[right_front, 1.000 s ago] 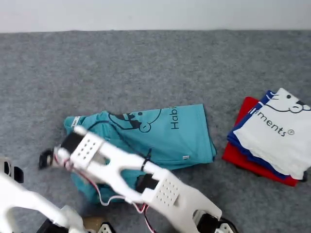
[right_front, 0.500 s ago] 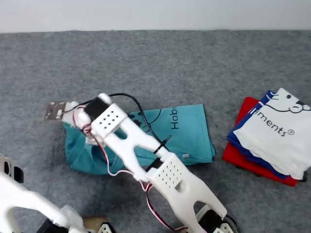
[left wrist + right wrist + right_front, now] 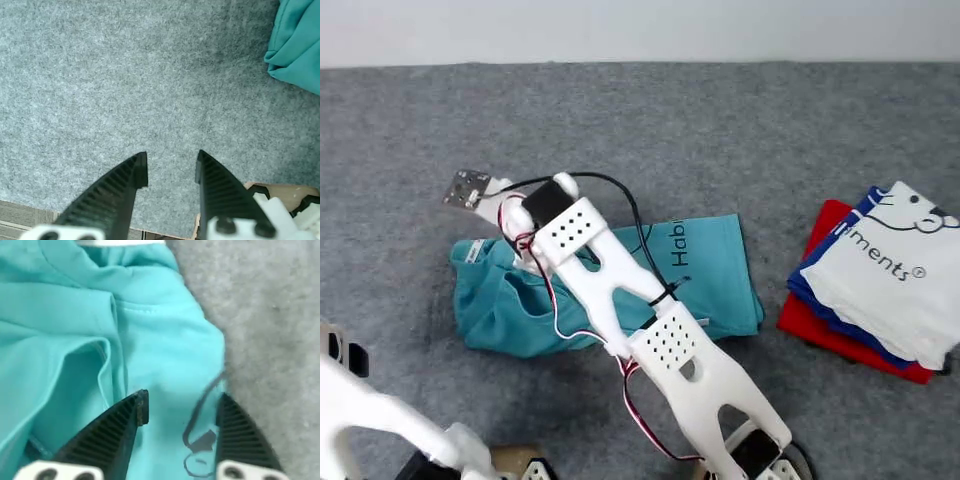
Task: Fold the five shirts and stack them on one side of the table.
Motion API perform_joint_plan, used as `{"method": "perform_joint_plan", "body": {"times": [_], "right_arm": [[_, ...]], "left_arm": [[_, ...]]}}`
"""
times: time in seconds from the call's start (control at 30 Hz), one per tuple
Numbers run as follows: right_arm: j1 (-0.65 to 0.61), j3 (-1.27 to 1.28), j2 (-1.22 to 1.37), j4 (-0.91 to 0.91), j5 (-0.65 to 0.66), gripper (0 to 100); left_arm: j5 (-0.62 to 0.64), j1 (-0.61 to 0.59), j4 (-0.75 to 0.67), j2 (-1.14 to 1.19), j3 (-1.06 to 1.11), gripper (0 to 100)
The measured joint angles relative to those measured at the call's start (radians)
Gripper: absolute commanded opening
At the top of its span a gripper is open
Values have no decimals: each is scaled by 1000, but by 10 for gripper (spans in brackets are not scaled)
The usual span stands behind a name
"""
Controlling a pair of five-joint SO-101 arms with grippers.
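A teal shirt point(image 3: 710, 270) lies on the grey table, flat on its right half and bunched in folds on its left point(image 3: 505, 310). My right arm point(image 3: 620, 290) stretches from the near edge across the shirt to its far left corner. There my right gripper point(image 3: 182, 407) hangs open just above the teal cloth point(image 3: 65, 365) with nothing between its fingers. My left arm point(image 3: 370, 410) sits at the near left corner. Its gripper point(image 3: 170, 167) is open over bare carpet, with the teal shirt's edge point(image 3: 300, 45) off to one side.
A stack of folded shirts point(image 3: 880, 275) stands at the right edge of the table, red at the bottom, blue in the middle, white on top. Open grey carpet point(image 3: 720, 130) stretches behind the teal shirt.
My right arm swung from the shirt's near left side to its far left corner. The shirt's near left part drew back toward the far side and bunched.
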Motion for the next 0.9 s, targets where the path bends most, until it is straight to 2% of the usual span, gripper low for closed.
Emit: {"method": "perform_joint_plan", "body": {"times": [0.03, 0.1, 0.2, 0.43, 0.7, 0.77, 0.9], "right_arm": [[0, -20, -2, 0, 0, 0], [0, -31, -15, 2, 0, 31], [-11, -29, -69, 3, 0, 9], [-118, 124, -245, 3, 0, 10], [-198, 213, -226, 0, 0, 10], [-195, 215, -160, -18, 34, 10], [-141, 215, -49, -173, 167, 10]], "left_arm": [[0, 0, 0, 0, 0, 167], [0, 0, 0, 0, 0, 167], [0, 0, 0, 0, 0, 167], [0, 0, 0, 0, 0, 167], [0, 0, 0, 0, 0, 167], [0, 0, 0, 0, 0, 167], [0, 0, 0, 0, 0, 167]]}}
